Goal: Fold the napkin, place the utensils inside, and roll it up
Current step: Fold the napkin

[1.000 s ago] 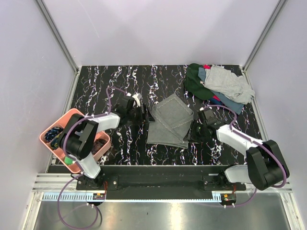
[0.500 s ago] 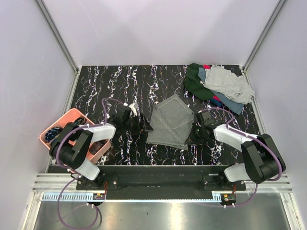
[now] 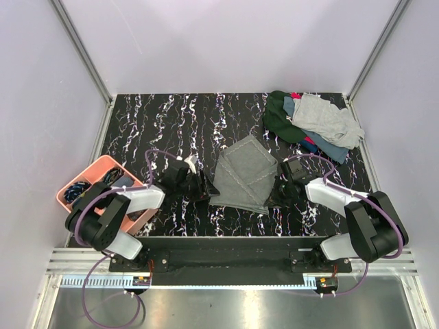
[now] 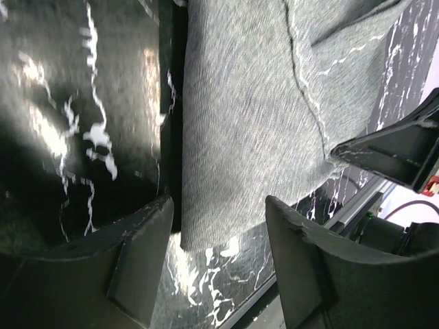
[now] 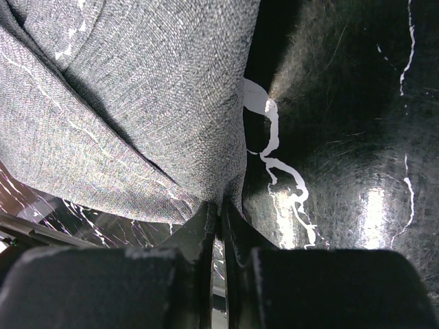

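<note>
One napkin [image 3: 243, 171] edge pinched in right gripper [image 5: 221, 205].

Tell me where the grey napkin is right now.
Top view: the napkin lies mid-table between the left gripper and right gripper, with the cloth heap behind it to the right.

I count one napkin [image 3: 243, 171], a single grey cloth in the middle of the top view; how many layers it lies in I cannot number. In the upper right sits one heap of cloths [image 3: 312, 123]: I make out green, light-grey and blue pieces and a sliver of red, so at least four, though the tangle hides an exact figure. One pink tray [image 3: 86, 179] stands at the left edge, its dark contents too small to count. I have two claws, my left claw [image 3: 206, 184] and my right claw [image 3: 273, 197]. One marbled surface [image 3: 171, 116] carries everything.
</note>
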`<action>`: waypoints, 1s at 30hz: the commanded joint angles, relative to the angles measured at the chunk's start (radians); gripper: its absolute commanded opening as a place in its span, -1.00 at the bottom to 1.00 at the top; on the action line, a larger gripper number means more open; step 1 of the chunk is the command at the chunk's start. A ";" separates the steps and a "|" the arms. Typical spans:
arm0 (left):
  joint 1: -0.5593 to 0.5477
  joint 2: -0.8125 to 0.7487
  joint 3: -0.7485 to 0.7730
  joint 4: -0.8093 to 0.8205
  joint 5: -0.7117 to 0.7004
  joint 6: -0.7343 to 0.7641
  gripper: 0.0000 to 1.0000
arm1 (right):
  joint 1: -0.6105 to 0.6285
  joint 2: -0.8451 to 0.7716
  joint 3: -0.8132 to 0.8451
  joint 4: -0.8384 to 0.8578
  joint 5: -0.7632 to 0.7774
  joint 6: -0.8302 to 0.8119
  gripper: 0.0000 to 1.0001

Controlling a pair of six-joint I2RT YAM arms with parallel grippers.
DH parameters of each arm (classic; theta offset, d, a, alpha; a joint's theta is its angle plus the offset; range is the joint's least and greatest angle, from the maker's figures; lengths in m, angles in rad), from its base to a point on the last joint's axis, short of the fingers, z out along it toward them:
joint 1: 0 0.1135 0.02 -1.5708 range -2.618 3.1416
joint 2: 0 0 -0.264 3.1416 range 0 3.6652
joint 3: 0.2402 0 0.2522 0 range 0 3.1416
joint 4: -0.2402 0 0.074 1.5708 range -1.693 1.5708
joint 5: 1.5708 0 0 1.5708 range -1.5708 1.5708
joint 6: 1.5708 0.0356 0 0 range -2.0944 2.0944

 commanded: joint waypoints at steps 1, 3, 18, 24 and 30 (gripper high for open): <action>-0.018 -0.018 -0.056 -0.133 -0.112 -0.012 0.20 | 0.009 -0.010 -0.010 0.004 0.029 -0.010 -0.83; -0.023 -0.009 -0.055 -0.133 -0.112 -0.015 0.15 | 0.009 -0.010 -0.010 0.006 0.027 -0.010 -0.84; -0.066 0.051 -0.058 -0.085 -0.095 -0.048 -0.59 | 0.010 -0.027 -0.010 0.010 0.032 -0.008 -0.83; -0.066 0.059 -0.018 -0.085 -0.040 -0.041 -1.00 | 0.010 -0.116 0.010 -0.013 0.073 -0.056 -0.72; -0.040 0.019 0.042 -0.179 0.037 -0.002 -1.00 | 0.045 -0.290 0.098 -0.053 0.164 -0.203 -0.04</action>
